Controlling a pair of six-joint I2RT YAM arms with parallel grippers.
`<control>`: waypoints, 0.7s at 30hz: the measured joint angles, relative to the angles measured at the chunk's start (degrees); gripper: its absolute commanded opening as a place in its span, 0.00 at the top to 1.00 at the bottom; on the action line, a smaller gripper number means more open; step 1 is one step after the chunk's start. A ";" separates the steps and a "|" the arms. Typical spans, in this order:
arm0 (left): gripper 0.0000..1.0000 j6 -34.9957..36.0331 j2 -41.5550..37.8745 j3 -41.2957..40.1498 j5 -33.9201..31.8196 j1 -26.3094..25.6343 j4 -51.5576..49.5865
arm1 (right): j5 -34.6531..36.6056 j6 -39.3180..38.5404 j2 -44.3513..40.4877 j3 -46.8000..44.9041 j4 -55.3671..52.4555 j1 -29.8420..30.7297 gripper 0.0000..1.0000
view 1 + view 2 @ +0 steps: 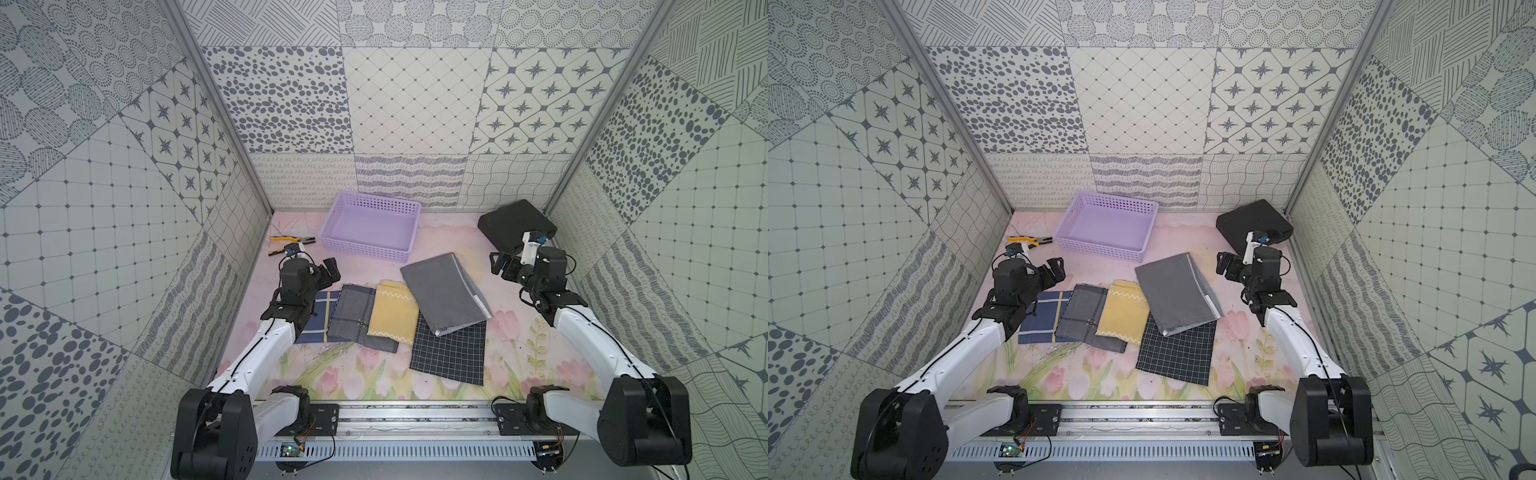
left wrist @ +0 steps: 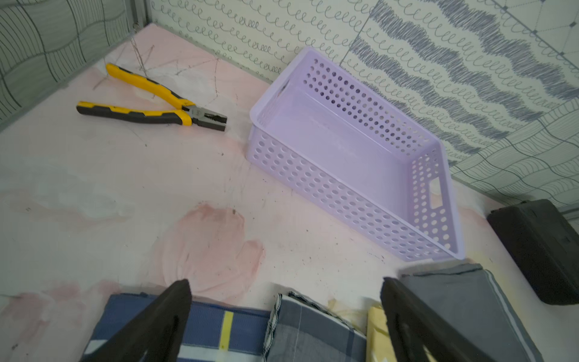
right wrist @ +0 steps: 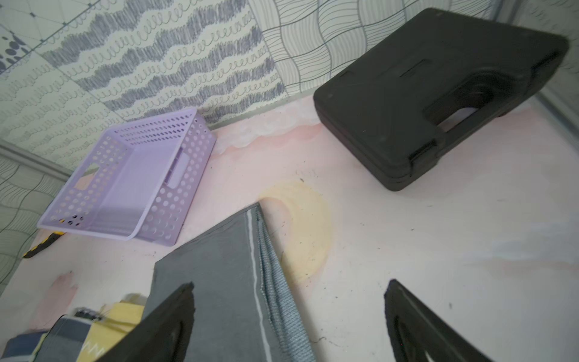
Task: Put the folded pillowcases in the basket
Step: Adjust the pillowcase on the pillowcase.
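Observation:
The folded pillowcase (image 1: 444, 291) is plain grey with a white piped edge. It lies mid-table on top of other cloths in both top views (image 1: 1177, 293) and shows in the right wrist view (image 3: 219, 282). The lilac basket (image 1: 361, 249) stands empty near the back wall, beyond the pillowcase, also seen as the basket (image 2: 329, 188). My right gripper (image 1: 500, 264) hovers open just right of the pillowcase's far corner; in its wrist view the right gripper (image 3: 291, 282) straddles the cloth's piped edge. My left gripper (image 1: 330, 272) is open and empty above the far edge of the plaid cloths (image 2: 285, 282).
Yellow-handled pliers (image 1: 295, 240) lie left of the basket. A black hard case (image 1: 515, 226) sits at the back right corner behind the right gripper. Blue plaid (image 1: 320, 320), grey plaid (image 1: 353, 316), yellow (image 1: 395, 316) and black grid (image 1: 451, 353) folded cloths overlap in a row.

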 measured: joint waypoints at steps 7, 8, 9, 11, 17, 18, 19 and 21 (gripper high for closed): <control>0.01 -2.60 -3.02 -0.48 5.51 -3.48 -6.27 | 5.97 -2.38 5.60 7.41 -7.69 18.16 0.03; 0.01 -3.04 -3.50 -0.61 6.25 -4.26 -7.08 | 7.15 -2.64 6.88 8.39 -8.87 20.90 0.03; 0.00 -3.61 -4.00 -0.74 6.82 -5.09 -7.85 | 8.24 -2.80 8.15 9.29 -9.84 23.10 0.03; 0.01 -4.83 -5.05 -1.29 8.35 -6.45 -8.90 | 10.60 -3.08 11.17 11.37 -11.56 27.28 0.04; 0.01 -8.52 -8.33 -4.11 12.66 -7.85 -10.95 | 18.53 -4.57 20.22 17.99 -16.35 37.11 0.08; 0.01 -8.81 -8.98 -4.46 13.33 -7.89 -11.30 | 19.58 -4.70 21.79 19.17 -17.05 38.32 0.09; 0.00 -8.83 -9.51 -4.70 13.81 -7.93 -11.56 | 20.31 -4.76 23.17 20.13 -17.59 39.28 0.09; 0.00 -8.94 -10.75 -5.38 14.73 -8.07 -11.96 | 21.44 -4.79 25.86 21.97 -18.99 40.92 0.11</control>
